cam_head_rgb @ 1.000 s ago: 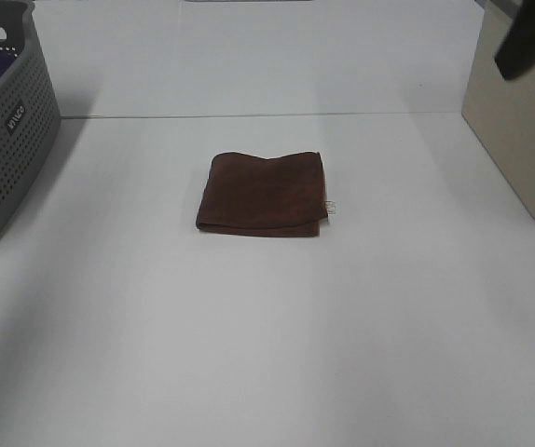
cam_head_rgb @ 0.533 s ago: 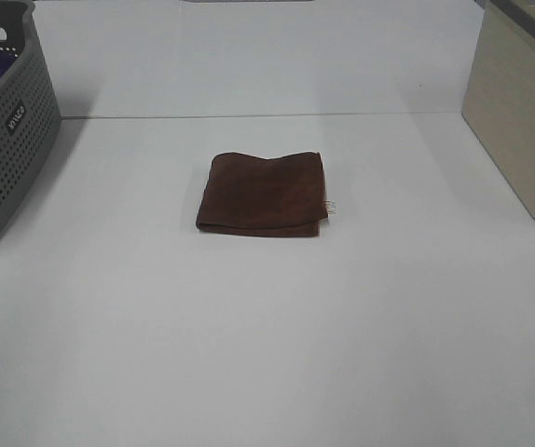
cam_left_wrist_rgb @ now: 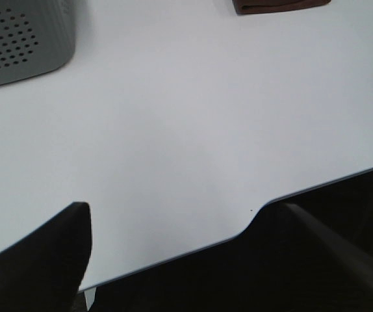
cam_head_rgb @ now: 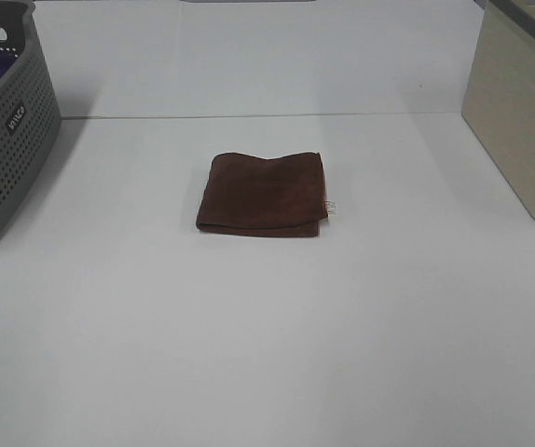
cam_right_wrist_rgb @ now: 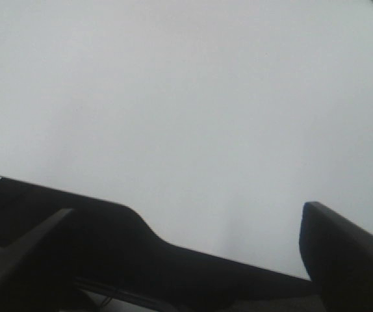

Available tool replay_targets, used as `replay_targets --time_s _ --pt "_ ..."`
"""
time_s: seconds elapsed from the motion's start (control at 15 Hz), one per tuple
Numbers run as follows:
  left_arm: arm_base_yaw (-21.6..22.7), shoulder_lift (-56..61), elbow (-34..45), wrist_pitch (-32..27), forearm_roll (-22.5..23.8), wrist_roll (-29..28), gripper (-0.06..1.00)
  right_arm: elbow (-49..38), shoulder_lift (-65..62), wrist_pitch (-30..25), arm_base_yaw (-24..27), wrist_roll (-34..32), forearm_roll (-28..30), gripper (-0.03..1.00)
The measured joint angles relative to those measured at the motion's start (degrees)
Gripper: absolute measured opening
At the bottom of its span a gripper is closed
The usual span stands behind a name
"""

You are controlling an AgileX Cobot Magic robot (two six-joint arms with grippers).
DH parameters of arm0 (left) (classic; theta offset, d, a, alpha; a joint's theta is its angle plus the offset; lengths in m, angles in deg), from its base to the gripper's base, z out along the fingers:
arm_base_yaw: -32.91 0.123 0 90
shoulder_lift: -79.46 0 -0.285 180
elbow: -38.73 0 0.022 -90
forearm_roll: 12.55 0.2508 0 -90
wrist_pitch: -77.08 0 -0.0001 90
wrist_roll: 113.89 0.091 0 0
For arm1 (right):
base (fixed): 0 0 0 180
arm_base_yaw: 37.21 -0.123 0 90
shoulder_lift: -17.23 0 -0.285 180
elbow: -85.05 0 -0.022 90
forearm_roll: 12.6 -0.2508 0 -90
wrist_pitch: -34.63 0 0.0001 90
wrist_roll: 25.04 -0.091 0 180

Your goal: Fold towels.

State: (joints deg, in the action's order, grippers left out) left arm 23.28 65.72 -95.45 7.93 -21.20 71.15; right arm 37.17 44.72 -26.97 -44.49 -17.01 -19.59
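While both grippers, left (cam_left_wrist_rgb: 173,260) and right (cam_right_wrist_rgb: 180,260), stand apart, the folded towel (cam_head_rgb: 264,194) lies well away.

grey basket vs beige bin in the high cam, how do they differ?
The grey basket has perforated walls; the beige bin has smooth, solid walls. The grey basket stands at the table's left edge, the beige bin at its right. Something purple shows inside the grey basket; the beige bin's contents are out of view. Both are cut off by the frame and stand clear of the folded towel.
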Motion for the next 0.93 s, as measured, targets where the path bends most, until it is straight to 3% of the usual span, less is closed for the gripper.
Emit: replay_targets --time_s 0.2,0.93 --pt "0.0 0.17 2.18 6.82 -4.7 6.88 0.74 -0.17 -5.96 0.29 0.0 0.52 -0.06 0.86" --pt "0.0 0.17 2.35 8.08 -6.65 8.14 0.74 -0.17 -6.47 0.29 0.0 0.97 -0.23 0.86"
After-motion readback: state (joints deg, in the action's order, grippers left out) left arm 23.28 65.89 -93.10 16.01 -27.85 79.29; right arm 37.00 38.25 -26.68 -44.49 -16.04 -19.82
